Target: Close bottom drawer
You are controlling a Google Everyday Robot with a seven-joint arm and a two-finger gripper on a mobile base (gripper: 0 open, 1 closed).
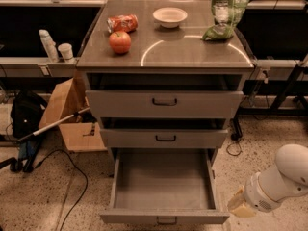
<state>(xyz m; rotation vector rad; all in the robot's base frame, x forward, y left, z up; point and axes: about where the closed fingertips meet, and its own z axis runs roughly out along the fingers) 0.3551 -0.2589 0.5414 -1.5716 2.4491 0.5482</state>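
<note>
Hovering just right of the pulled-out bottom drawer point(163, 218), apart from it, the gripper point(239, 205) was closed.

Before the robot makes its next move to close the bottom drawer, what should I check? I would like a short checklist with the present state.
1. Bottom drawer shut: not ok, it stands pulled far out.
2. Nothing sticking up from its tray: ok.
3. Its black handle free: ok.
4. Claw against the drawer front: not ok, it hangs to the right of the front corner, apart.
5. Space in front of the drawer free: cannot tell, it is out of frame.
</note>
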